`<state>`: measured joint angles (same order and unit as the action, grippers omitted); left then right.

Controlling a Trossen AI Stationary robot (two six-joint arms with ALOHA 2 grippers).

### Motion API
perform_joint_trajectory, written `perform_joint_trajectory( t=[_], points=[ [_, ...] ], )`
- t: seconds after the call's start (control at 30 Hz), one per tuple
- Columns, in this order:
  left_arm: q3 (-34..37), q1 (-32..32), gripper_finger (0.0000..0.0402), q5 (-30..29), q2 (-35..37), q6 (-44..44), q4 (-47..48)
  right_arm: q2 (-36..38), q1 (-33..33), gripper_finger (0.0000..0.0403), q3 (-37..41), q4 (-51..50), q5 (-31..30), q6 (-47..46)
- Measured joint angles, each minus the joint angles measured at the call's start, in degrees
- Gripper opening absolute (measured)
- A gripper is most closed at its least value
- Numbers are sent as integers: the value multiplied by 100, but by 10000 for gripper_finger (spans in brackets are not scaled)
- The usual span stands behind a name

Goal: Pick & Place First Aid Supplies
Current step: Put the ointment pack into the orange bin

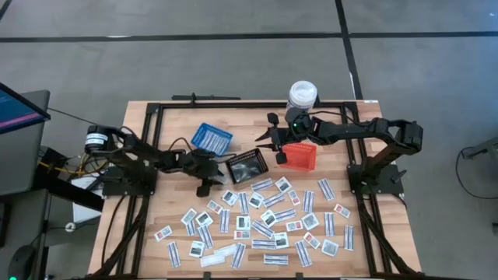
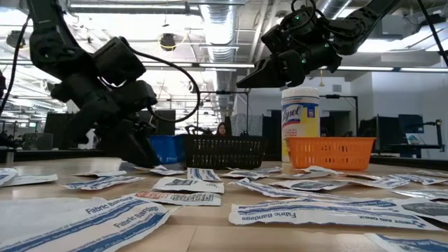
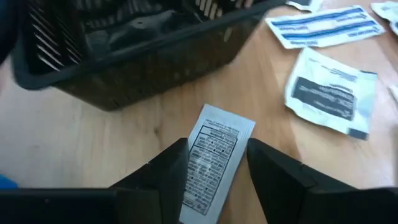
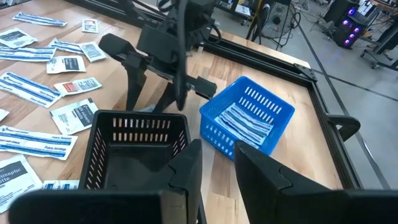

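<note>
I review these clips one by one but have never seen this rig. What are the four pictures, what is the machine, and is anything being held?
Two dark robot arms work at a wooden table. One picture looks down from above, one looks level across the tabletop, and two come from cameras on the arms' wrists. Dozens of white first aid packets lie scattered. Behind them stand a blue basket, a black basket, an orange basket and a white bottle. The left gripper is open, low at the table beside the black basket, its fingers either side of one packet lying flat, not gripped. The right gripper hangs above the black basket, apparently empty.
</note>
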<state>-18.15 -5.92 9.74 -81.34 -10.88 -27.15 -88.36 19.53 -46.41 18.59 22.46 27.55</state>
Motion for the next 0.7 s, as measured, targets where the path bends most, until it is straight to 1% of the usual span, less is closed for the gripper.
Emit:
perform_joint_trajectory(
  t=[0.07,0.2,0.43,0.53,0.7],
  points=[
    [8,-12,153,4,11,-80,-154,0,0,87,-1,-1,1,0],
    [21,19,124,-30,145,-79,-98,0,0,87,0,-9,2,0],
    [21,38,67,-104,166,-67,-105,0,1,87,-1,-11,0,0],
    [23,35,51,-160,168,-65,-127,0,0,87,0,-11,0,0],
    [32,35,35,-184,177,-65,-217,0,0,87,0,-11,0,0]
  ],
)
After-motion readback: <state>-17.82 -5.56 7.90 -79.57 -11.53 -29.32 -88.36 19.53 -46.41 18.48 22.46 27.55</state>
